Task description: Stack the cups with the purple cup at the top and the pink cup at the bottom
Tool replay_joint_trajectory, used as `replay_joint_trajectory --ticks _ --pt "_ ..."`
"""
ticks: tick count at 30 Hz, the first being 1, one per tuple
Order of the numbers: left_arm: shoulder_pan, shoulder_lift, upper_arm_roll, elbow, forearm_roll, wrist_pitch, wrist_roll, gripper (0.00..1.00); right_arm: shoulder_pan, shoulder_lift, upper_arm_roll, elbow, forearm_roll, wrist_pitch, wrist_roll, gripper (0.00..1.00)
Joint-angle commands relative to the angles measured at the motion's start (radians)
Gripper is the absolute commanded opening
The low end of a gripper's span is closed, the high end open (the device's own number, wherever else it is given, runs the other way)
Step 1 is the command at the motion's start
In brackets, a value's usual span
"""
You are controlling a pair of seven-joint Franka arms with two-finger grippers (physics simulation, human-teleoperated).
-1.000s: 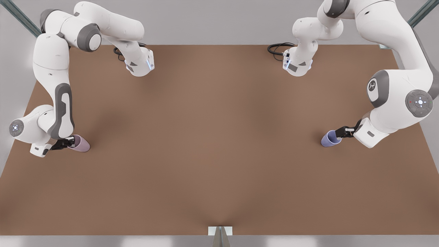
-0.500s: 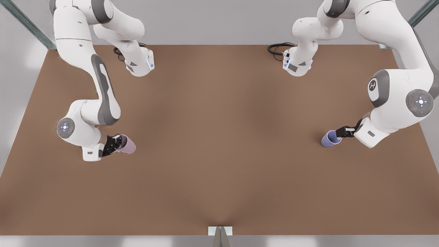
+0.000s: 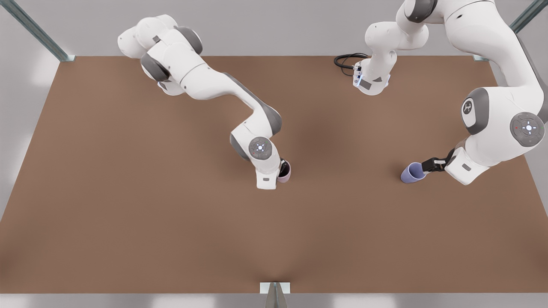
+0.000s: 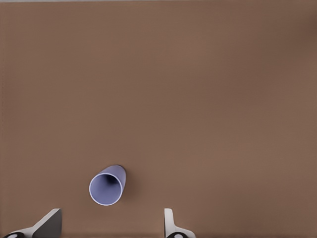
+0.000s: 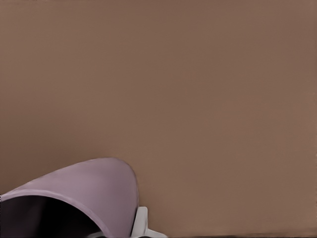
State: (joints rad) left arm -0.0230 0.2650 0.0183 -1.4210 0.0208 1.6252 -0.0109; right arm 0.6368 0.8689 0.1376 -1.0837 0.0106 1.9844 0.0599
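Near the middle of the brown table [image 3: 128, 222], the right gripper [image 3: 280, 169] pinches the pink cup [image 3: 285, 172] by its rim, one finger [image 5: 141, 222] outside the wall. The cup is pale dusty mauve and tapered, with a dark inside. Whether it touches the table cannot be told. Toward the front view's right stands the purple cup [image 3: 411, 173], periwinkle and upright, its hollow the same purple. The left gripper [image 3: 431, 164] hangs well above it with fingers [image 4: 169, 220] spread apart, not gripping it.
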Motion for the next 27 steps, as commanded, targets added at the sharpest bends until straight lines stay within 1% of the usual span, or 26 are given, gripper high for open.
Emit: replay_joint_trajectory --ticks 1,8,11,14,17,27 --pt "0.0 -0.001 0.0 0.0 0.001 0.001 0.0 1.0 0.03 0.01 -0.024 0.013 -0.047 -0.061 0.871 0.21" --pt "0.0 -0.001 0.0 0.0 0.001 -0.001 0.0 1.0 0.03 0.022 -0.035 0.014 -0.054 -0.096 0.87 0.21" --pt "0.0 -0.001 0.0 0.0 0.001 -0.001 0.0 1.0 0.029 0.067 -0.029 0.102 -0.052 -0.127 0.87 0.21" --pt "0.0 -0.001 0.005 0.002 0.001 0.002 0.0 1.0 0.027 0.074 -0.036 0.113 -0.051 -0.115 0.868 0.21" --pt "-0.002 -0.004 0.005 0.002 0.001 0.001 -0.001 1.0 0.024 0.113 -0.038 0.162 -0.051 -0.116 0.868 0.21" --pt "-0.002 -0.013 0.006 -0.013 0.002 0.008 -0.003 1.0 0.023 0.153 -0.03 0.166 -0.05 -0.095 0.862 0.21"
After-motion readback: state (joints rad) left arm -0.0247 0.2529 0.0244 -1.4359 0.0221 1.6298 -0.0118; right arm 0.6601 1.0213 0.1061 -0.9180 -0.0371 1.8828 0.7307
